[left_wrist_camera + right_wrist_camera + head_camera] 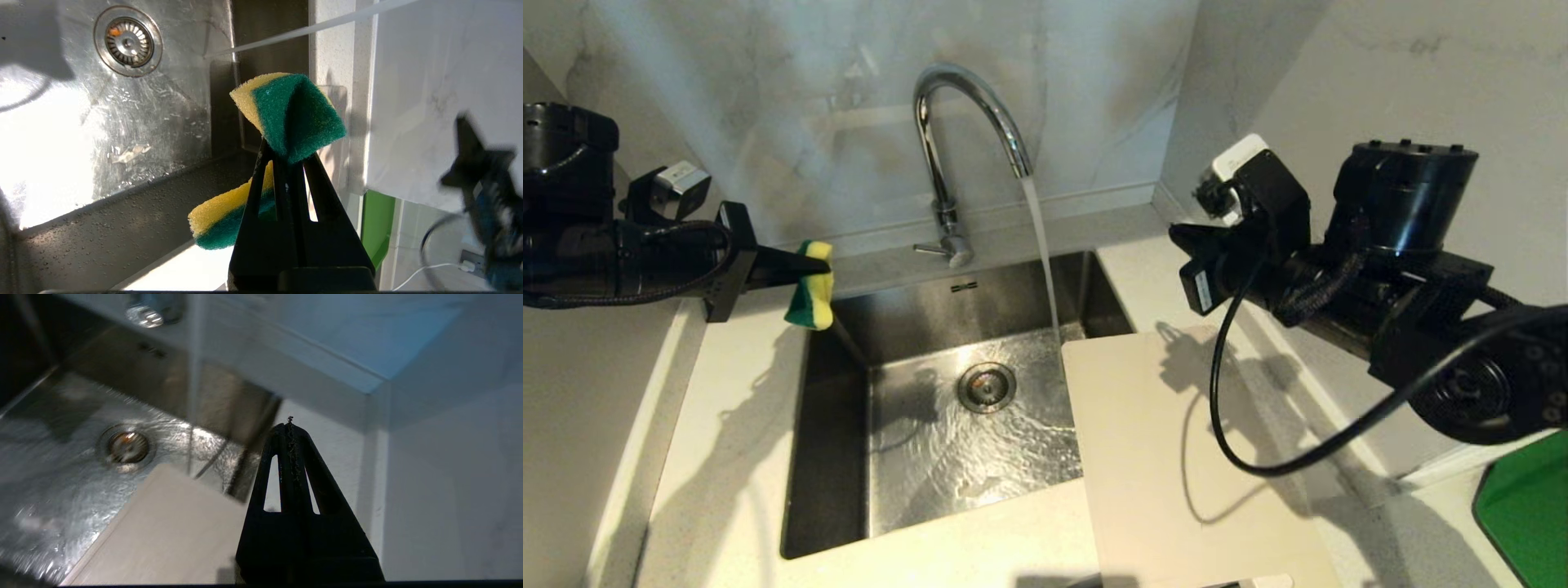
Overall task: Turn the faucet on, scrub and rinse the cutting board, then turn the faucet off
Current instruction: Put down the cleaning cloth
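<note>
Head view: chrome gooseneck faucet at the far edge of the steel sink, thin side lever low on its stem, water pouring from the spout onto the sink floor, just left of the board's far corner. Cream-beige cutting board, thin and flat, rounded far corner, lying over the sink's right rim and the pale desk; handle slot not visible here. Drain mid-sink, rippling wet around it. Left end effector hovering over the sink's far left corner, clamped on a yellow-and-green sponge, which hangs folded from the tips. Right end effector held in the air above the desk right of the sink, near the wall corner, tips pointing left toward the stream, apart from the board. Green flat item at the right edge.

Left wrist view: left end effector pinched tight on the sponge, green scouring face bent over the tips, yellow foam curling below. Wet sink floor and drain beyond; board further off, dry-looking, smooth.

Right wrist view: right end effector pressed together, holding nothing. Board below it, one corner reaching over the sink, near the drain. Faucet base at the far side, stream falling straight down.
</note>
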